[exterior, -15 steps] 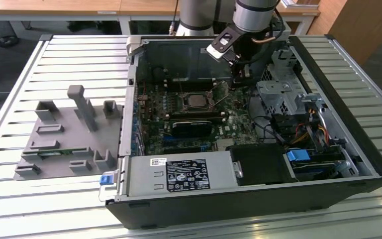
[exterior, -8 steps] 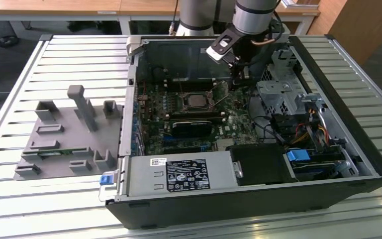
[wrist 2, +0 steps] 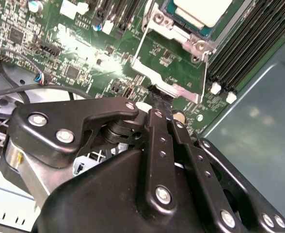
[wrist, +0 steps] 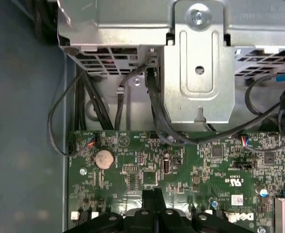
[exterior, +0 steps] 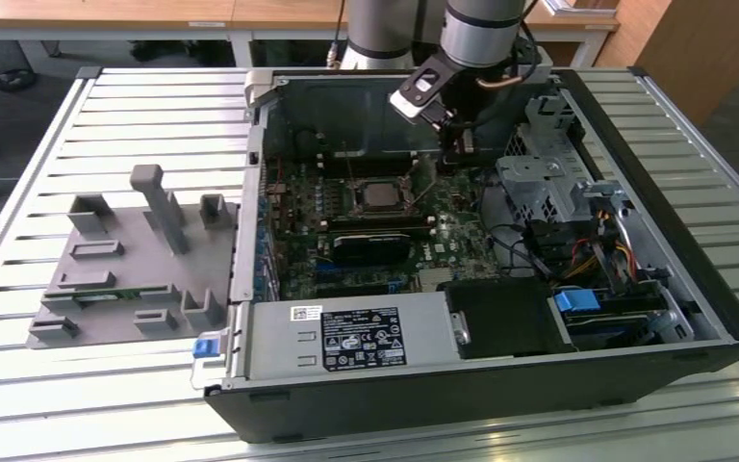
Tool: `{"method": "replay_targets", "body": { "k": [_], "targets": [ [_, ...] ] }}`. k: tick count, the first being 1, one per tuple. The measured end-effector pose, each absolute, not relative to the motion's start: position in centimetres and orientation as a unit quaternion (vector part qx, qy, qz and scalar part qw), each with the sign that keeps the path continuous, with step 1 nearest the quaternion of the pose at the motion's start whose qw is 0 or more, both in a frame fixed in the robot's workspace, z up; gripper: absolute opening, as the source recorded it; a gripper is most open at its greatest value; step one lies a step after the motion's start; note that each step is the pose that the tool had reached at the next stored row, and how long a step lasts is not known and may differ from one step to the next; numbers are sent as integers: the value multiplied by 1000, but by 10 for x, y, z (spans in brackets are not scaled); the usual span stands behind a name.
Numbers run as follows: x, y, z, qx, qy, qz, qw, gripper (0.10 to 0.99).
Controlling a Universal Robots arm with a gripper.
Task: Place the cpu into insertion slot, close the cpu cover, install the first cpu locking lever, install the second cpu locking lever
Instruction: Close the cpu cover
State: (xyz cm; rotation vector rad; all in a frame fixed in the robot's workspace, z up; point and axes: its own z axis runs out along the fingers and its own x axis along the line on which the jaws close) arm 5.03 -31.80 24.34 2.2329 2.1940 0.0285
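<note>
The cpu point(wrist 2: 203, 9) sits in the insertion slot point(wrist 2: 157, 22), at the top of the second wrist view. Below it, the end effector point(wrist 2: 161, 97) is pinched shut on the rim of the raised cpu cover point(wrist 2: 179, 91).

slatted table point(exterior: 151, 106), computer case point(exterior: 472, 399), grey fixture point(exterior: 113, 279)

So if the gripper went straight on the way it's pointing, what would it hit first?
Most likely the cpu cover: in the second wrist view the gripper points at the frame's near edge, right at its tips. Whether they already touch is unclear.
</note>
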Motion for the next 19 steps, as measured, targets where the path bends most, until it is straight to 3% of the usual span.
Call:
{"method": "replay_targets", "body": {
  "k": [19],
  "targets": [
    [18, -318, 238, 713, 701, 9, 6, 106]
  ]
}}
